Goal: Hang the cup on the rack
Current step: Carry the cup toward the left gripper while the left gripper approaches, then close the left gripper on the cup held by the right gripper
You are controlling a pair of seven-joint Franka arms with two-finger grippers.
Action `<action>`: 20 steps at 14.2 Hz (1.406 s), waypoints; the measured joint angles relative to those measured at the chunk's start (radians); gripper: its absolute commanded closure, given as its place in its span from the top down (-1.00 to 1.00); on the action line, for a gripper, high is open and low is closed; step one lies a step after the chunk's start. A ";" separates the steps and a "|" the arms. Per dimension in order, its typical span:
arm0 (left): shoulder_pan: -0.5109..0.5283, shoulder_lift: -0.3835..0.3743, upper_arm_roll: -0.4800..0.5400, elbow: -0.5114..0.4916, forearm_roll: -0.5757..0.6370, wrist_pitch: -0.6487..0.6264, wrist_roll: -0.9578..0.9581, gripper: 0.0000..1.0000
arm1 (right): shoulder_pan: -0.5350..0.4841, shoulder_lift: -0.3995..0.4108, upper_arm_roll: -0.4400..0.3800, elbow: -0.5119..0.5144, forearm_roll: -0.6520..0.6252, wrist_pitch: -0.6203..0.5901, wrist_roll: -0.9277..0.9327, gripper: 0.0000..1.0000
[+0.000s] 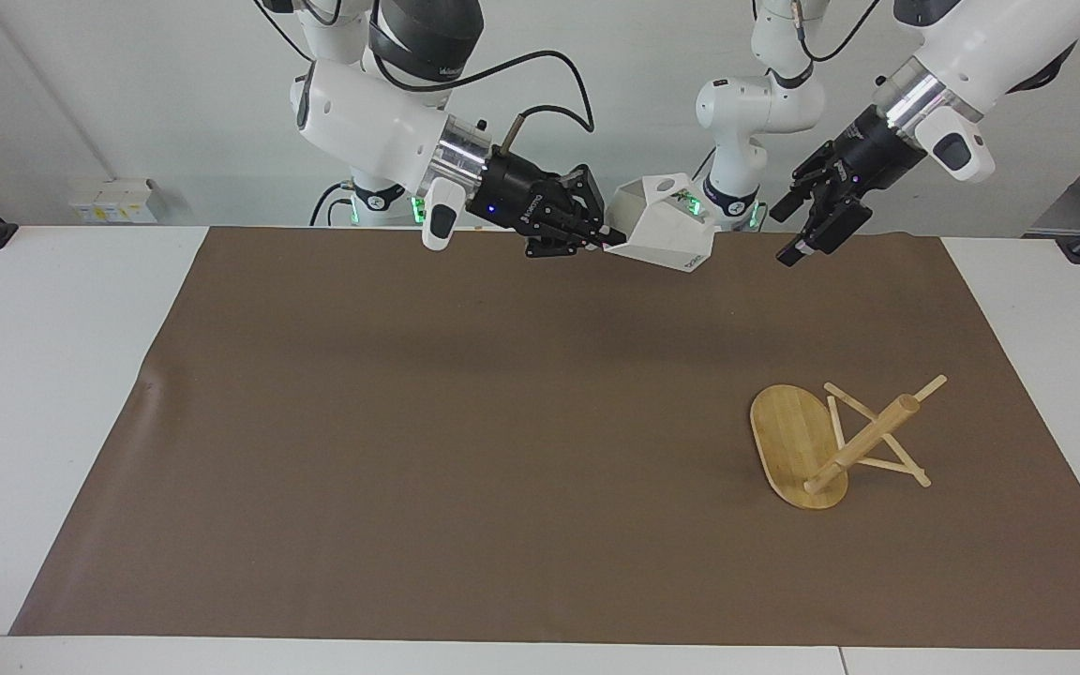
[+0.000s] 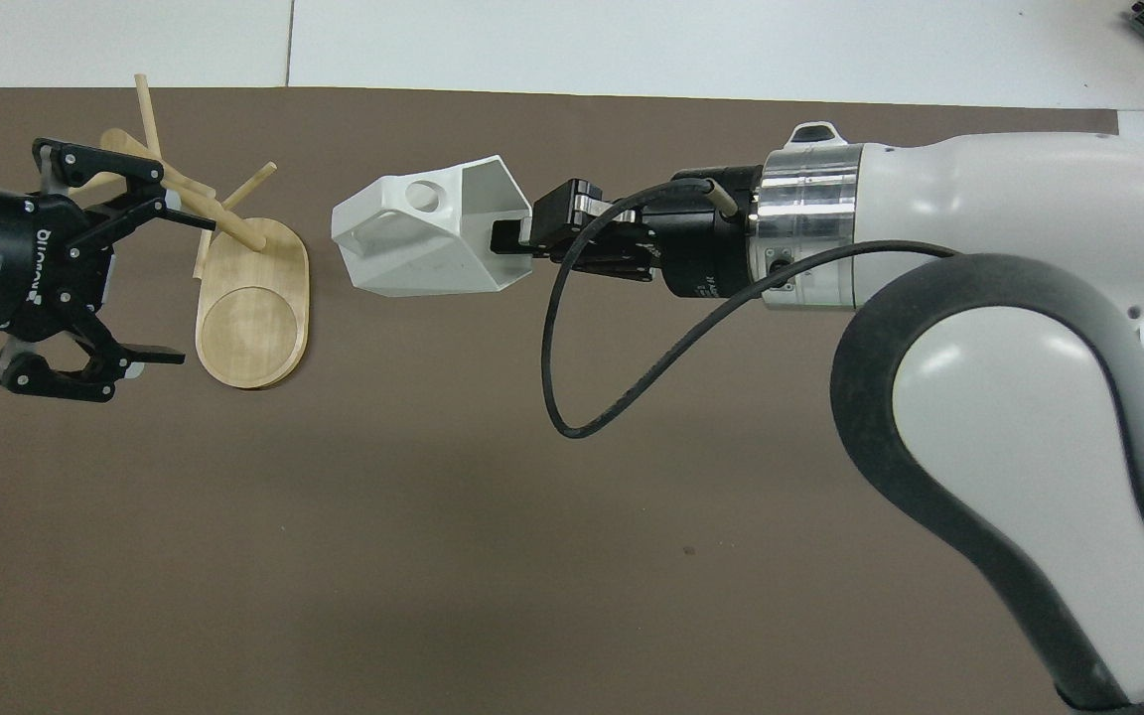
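We count one brown mat (image 1: 465,441) under everything. Two arms work above it. One rack (image 1: 835,445) stands upright on the mat, its base flat, below the left gripper (image 1: 807,230), whose fingers are spread wide and hold nothing. We see five peg ends on the rack. One cup (image 1: 662,230) hangs in the air, tilted on its side, clamped at its rim by the right gripper (image 1: 606,242); it sits between the two grippers, well apart from the rack.
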 measured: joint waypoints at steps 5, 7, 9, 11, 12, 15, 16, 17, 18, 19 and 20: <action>0.000 0.028 -0.010 0.041 -0.060 -0.041 -0.091 1.00 | 0.003 0.002 0.027 -0.001 0.000 0.017 0.000 -1.00; 0.000 0.028 -0.016 0.046 -0.060 -0.057 -0.109 1.00 | 0.004 0.003 0.031 -0.002 0.000 0.023 0.000 -1.00; 0.000 0.028 -0.020 0.047 -0.061 -0.067 -0.121 1.00 | 0.004 0.005 0.046 -0.003 0.000 0.058 0.000 -1.00; 0.000 0.027 -0.030 0.049 -0.063 -0.067 -0.137 1.00 | 0.007 0.008 0.064 -0.007 0.000 0.092 0.000 -1.00; 0.000 0.027 -0.033 0.051 -0.062 -0.067 -0.147 1.00 | 0.009 0.009 0.069 -0.008 0.000 0.098 0.000 -1.00; 0.000 0.027 -0.033 0.054 -0.063 -0.065 -0.158 1.00 | 0.008 0.009 0.069 -0.007 0.000 0.100 0.000 -1.00; 0.000 0.027 -0.033 0.055 -0.063 -0.065 -0.159 1.00 | 0.008 0.009 0.069 -0.007 0.000 0.101 0.000 -1.00; 0.000 0.027 -0.033 0.055 -0.063 -0.064 -0.159 1.00 | 0.008 0.009 0.069 -0.007 0.000 0.101 0.000 -1.00; 0.000 0.027 -0.033 0.056 -0.063 -0.063 -0.160 1.00 | 0.008 0.009 0.069 -0.007 0.000 0.102 0.000 -1.00; 0.000 0.027 -0.033 0.057 -0.063 -0.058 -0.161 1.00 | 0.008 0.009 0.069 -0.007 0.000 0.104 0.000 -1.00; 0.000 0.026 -0.033 0.057 -0.063 -0.048 -0.165 1.00 | 0.008 0.009 0.069 -0.007 0.000 0.106 0.000 -1.00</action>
